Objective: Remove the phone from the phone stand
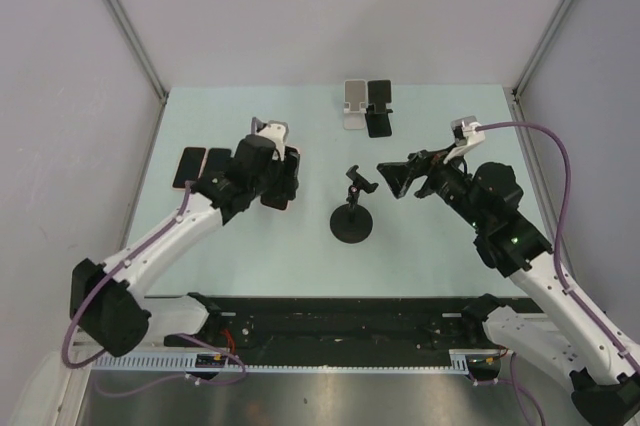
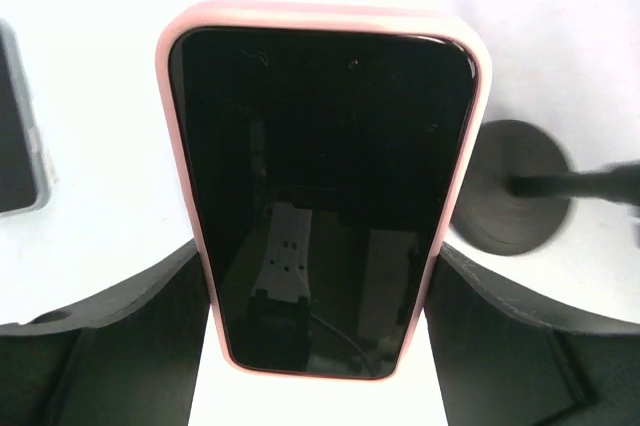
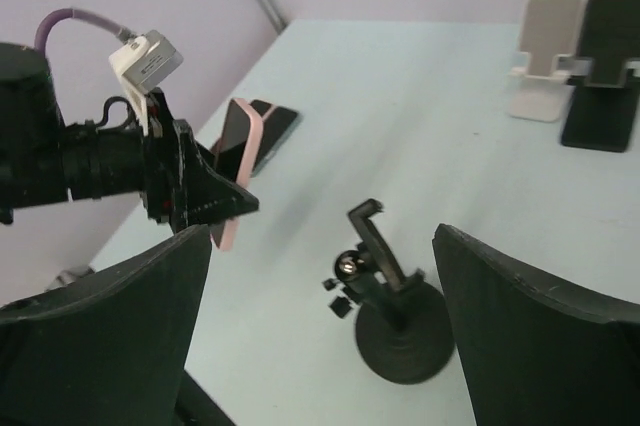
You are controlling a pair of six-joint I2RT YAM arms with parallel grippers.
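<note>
Your left fingers [image 2: 110, 336] held the pink-cased black-screened phone [image 2: 320, 196] by its long edges, clear of the black round-based stand [image 1: 352, 218]. Your right fingers [image 3: 530, 326] stood wide, empty. Phone looked rigid, glass-slick; cased edges suited gripping.

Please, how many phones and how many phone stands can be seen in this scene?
Phones: 3 (pink-cased phone, dark phone, second dark phone)
Phone stands: 3 (white stand, black stand, round-base stand)
Total: 6

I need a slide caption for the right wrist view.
Left gripper holds the pink-cased phone away from the empty black round-base stand; right gripper open.
</note>
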